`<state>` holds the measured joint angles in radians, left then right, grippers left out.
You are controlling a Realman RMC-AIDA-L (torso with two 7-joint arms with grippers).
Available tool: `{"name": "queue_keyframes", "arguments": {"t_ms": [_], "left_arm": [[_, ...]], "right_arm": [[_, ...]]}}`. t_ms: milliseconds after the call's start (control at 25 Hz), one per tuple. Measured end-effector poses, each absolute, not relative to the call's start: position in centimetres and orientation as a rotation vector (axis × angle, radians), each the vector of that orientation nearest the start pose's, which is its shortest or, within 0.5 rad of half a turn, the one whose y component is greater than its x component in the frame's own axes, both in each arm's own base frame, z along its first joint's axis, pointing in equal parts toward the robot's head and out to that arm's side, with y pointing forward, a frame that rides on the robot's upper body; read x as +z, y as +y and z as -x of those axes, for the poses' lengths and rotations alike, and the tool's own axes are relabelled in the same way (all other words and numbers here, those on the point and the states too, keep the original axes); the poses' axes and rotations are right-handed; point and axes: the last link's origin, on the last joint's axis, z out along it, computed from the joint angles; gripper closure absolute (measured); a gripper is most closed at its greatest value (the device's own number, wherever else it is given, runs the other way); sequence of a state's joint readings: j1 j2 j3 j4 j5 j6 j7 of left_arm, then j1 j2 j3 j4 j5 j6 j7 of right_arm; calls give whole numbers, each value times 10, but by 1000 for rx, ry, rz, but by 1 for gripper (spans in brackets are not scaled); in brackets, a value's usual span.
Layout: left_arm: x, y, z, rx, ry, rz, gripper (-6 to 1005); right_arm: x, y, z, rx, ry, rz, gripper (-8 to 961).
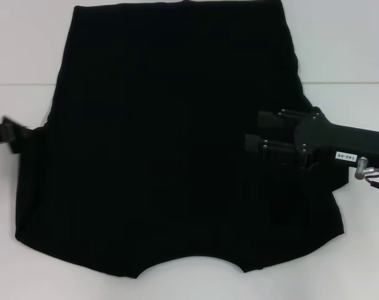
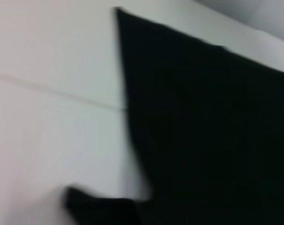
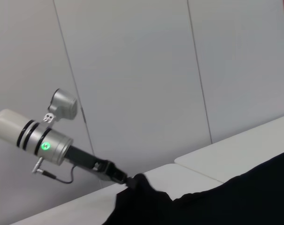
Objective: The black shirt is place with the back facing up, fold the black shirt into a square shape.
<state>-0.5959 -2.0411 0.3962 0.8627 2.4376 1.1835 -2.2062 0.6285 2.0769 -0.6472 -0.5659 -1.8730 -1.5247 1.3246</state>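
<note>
The black shirt (image 1: 164,156) lies spread flat on the white table, its curved neckline toward the near edge; no print shows. My left gripper (image 1: 14,134) is at the shirt's left edge. In the right wrist view the left gripper (image 3: 130,180) pinches a raised bump of the shirt (image 3: 235,197). My right gripper (image 1: 255,131) hovers over the shirt's right side, its two fingers apart and pointing left, holding nothing. The left wrist view shows the shirt's edge (image 2: 207,131) on the table.
The white table (image 1: 27,50) has a seam running across it behind the shirt's middle. Bare table shows left and right of the shirt. Grey wall panels (image 3: 132,70) stand beyond the table's left side.
</note>
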Motion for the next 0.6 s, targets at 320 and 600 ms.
{"name": "queue_keyframes", "arguments": {"t_ms": [320,600], "left_arm": [[48,398,290,-419,-1341,2133,999],[23,390,275,-483,-1242,2244,999]], "right_arm": [[2,358,-231,901,548,2630,242],[4,359,-233,901,550,2620,243]]}}
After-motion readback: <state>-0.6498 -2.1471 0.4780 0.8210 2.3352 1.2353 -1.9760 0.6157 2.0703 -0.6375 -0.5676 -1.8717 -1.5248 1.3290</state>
